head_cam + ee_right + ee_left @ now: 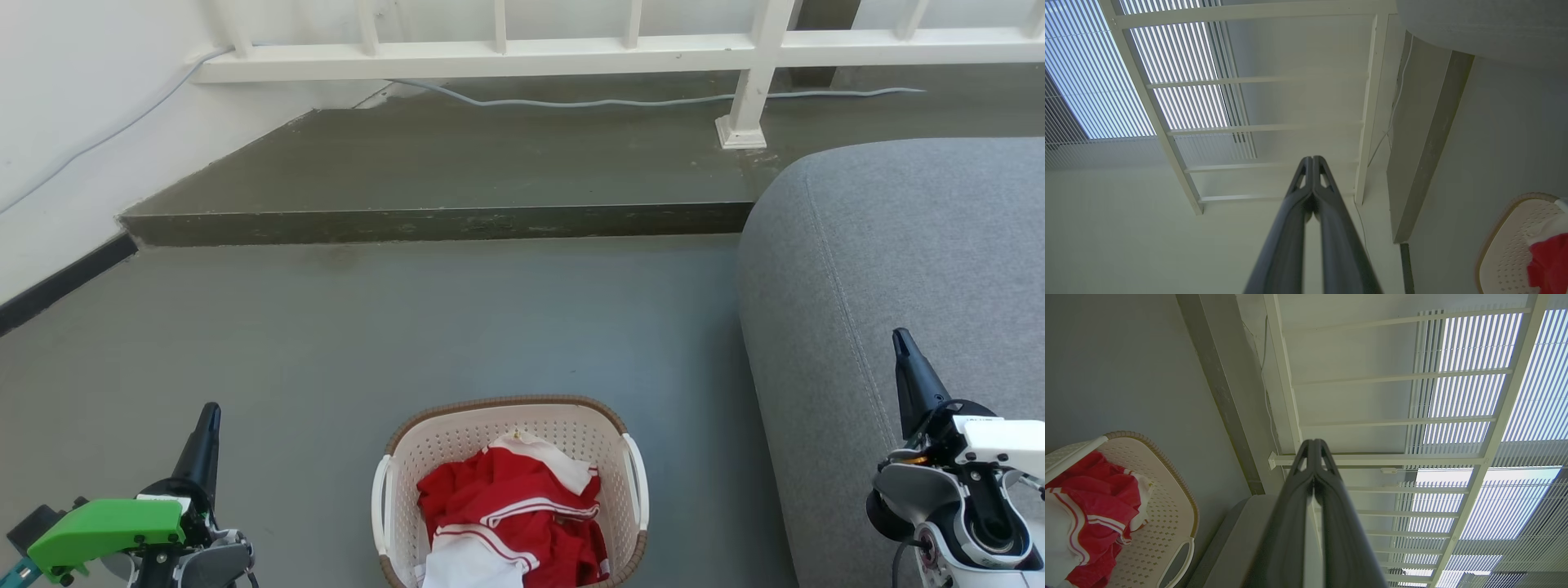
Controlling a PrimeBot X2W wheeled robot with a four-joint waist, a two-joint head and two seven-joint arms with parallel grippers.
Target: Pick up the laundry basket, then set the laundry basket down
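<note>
Squarely between my left gripper [211, 412] and right gripper [900, 339] sat the laundry basket [457, 441], touching neither; both jaws were clenched on nothing.

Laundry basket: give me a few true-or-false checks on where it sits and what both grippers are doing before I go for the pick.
1. The laundry basket stands on the floor, between the two grippers in the head view. True.
2. The basket is empty. False: red and white clothing lies inside it.
3. The left gripper is clamped on a basket handle. False: its fingers are closed on nothing, and it is apart from the nearest handle.
4. The right gripper is closed and holds nothing. True.
5. The right gripper shows in front of a grey sofa. True.
</note>
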